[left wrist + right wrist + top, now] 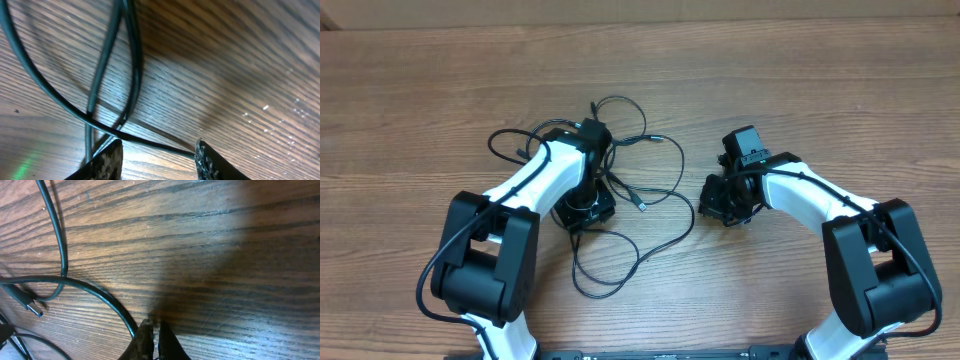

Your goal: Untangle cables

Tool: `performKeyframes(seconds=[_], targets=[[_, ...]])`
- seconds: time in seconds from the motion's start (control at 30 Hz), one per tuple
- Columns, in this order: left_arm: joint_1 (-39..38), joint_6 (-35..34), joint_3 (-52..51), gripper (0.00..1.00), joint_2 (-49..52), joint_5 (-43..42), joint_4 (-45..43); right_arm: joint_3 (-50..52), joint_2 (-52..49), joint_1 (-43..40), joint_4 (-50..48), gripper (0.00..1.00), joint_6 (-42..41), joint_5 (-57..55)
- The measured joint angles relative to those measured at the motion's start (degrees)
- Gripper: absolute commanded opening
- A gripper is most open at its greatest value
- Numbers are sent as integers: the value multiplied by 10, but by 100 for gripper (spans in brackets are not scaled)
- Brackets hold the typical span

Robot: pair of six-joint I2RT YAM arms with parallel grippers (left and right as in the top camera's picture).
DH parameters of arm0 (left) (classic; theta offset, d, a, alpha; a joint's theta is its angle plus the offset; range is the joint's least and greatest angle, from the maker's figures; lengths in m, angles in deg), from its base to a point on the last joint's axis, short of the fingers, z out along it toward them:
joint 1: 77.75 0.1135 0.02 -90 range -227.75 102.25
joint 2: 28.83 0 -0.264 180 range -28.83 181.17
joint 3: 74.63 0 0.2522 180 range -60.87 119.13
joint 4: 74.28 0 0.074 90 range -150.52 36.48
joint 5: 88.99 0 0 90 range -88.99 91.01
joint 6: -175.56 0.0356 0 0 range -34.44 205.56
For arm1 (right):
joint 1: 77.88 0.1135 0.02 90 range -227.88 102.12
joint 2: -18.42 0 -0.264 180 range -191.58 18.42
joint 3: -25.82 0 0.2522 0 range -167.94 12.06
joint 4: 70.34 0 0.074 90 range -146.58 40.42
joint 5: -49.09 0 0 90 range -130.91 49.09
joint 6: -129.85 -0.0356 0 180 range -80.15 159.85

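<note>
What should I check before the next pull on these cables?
1. Left pincer open: ok.
2. A strand lies between its fingers: ok, one crosses the gap.
3. Right pincer shut: ok.
4. Right pincer really holds the cable that runs to its tips: cannot tell, the end is hidden.
5. Plug tip free: ok, loose on the table.
6. Tangle cleared: not ok, loops cross under the left arm.

Black cables [64, 255] loop across a wooden table [225, 255]; the right gripper [154, 326] has its fingers pressed together beside one.
</note>
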Motion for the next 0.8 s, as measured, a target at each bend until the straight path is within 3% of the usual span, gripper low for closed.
performKeyframes(seconds=[0.17,0.6,0.67,0.7,0.8], targets=[[-15,-10,-1,32,0,0,-5,0,0,0,0,5,0,0],[-17,-54,-76,29,-39,2,-99,0,0,0,0,5,0,0],[-17,-56,-78,33,-41,2,-101,0,0,0,0,5,0,0],[-17,-57,-79,44,-42,0,-102,0,0,0,0,5,0,0],[-17,-59,-78,48,-42,-17,-110,0,0,0,0,5,0,0]])
